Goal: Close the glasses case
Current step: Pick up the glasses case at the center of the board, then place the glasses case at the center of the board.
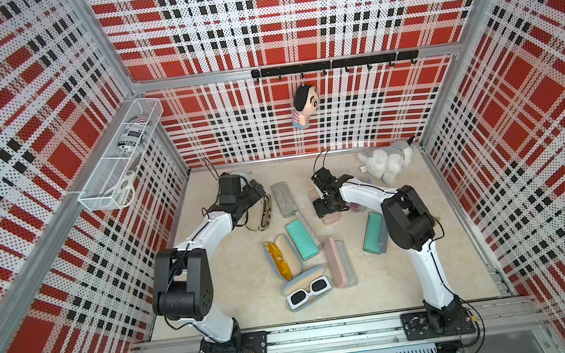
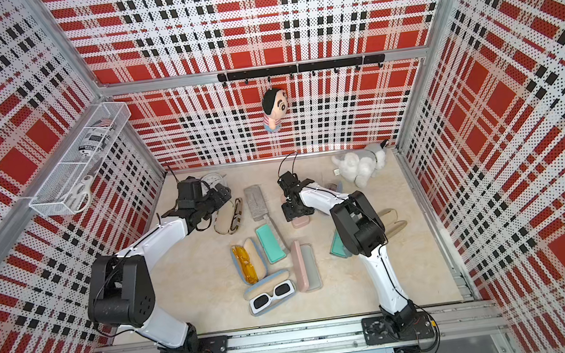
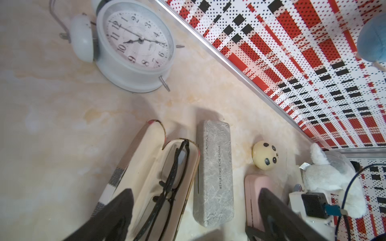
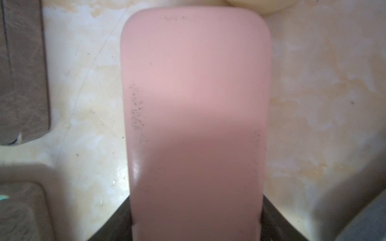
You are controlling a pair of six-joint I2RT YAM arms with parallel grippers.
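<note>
Left wrist: left gripper (image 3: 195,191) gaping over open plaid glasses case (image 3: 144,162) — I'd fold it shut slowly; right gripper (image 4: 195,221) straddles pink case (image 4: 194,94), grip unclear.

1. Bare bench (image 1: 240,292) front-left, open for passage.
2. Crowded at centre: open cases (image 1: 287,256) side by side, narrow gaps between.
3. Hemmed at back-left by alarm clock (image 3: 135,46) and grey case (image 1: 283,199).
4. Blocked at back-right corner by plush dog (image 1: 386,163).

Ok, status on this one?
Left gripper open over open plaid case, glasses inside. Right gripper straddling pink case, grip unclear. Grey case close beside plaid case.
</note>
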